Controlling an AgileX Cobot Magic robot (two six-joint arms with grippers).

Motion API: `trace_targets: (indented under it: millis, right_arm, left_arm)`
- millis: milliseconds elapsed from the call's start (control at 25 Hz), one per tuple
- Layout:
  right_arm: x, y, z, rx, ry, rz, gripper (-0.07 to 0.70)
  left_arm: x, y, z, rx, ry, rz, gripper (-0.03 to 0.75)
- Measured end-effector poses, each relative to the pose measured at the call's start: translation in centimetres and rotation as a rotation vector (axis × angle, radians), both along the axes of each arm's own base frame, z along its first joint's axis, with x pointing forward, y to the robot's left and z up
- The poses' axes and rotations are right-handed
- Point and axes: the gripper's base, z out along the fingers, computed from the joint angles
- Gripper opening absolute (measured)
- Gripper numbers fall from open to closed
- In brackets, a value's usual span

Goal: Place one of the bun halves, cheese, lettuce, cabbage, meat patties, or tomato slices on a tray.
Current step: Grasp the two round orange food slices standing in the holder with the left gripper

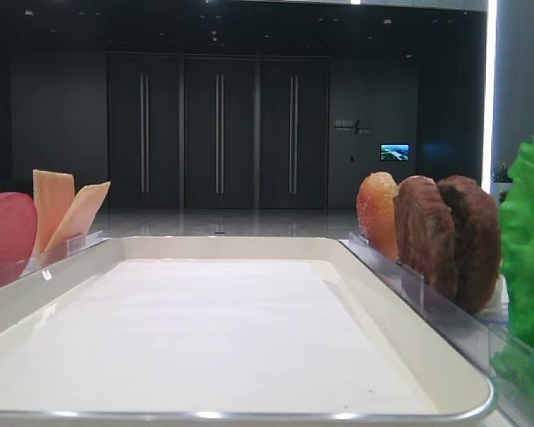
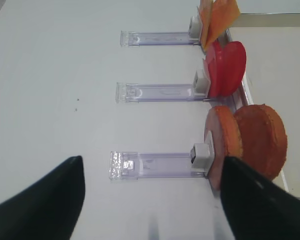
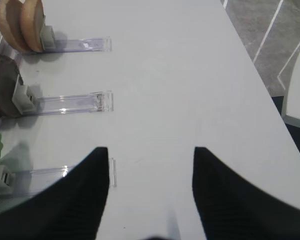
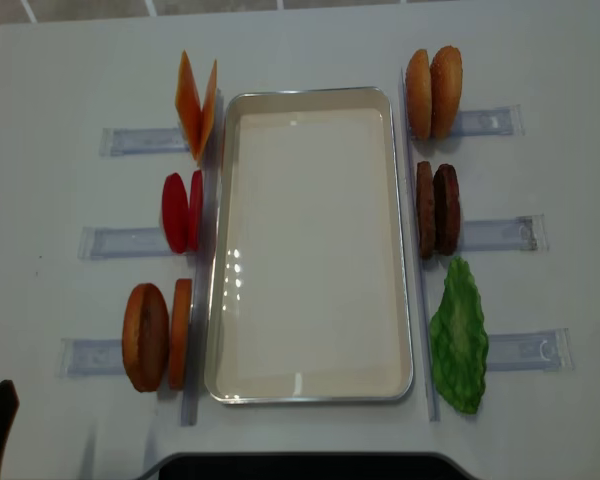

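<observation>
The tray (image 4: 310, 390) lies lengthwise in the middle of the white table (image 4: 540, 60), its paper lining bare. Along the tray's left rim three clear plastic holders (image 4: 110, 241) each prop a pair of items on edge: cheese (image 4: 195, 103) slices leaning apart in a V toward the far left corner, tomato slices (image 4: 180, 211) at mid-length, and a pair of bun halves (image 4: 157, 335) near the left front corner. Along the right rim stand another pair of bun halves (image 4: 432, 92) at the far end, the meat patties (image 4: 437, 209) in the middle, and the lettuce (image 4: 459, 335) by the near right corner. The left gripper (image 2: 150, 200) hangs over bare table outside the near-left holder, its dark fingers (image 2: 45, 200) spread wide and holding nothing. The right gripper (image 3: 151, 192) hangs over the table beside the lettuce's holder, fingers (image 3: 70, 200) about half open and empty.
</observation>
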Motion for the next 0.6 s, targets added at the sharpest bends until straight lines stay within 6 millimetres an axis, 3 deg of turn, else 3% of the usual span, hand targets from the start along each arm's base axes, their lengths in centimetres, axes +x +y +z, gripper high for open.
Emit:
trace_targets:
  millis: [600]
  right_arm:
    - [0.0,0.0,0.0,0.0,0.0,0.0,0.363]
  left_arm:
    - [0.0,0.0,0.0,0.0,0.0,0.0,0.495]
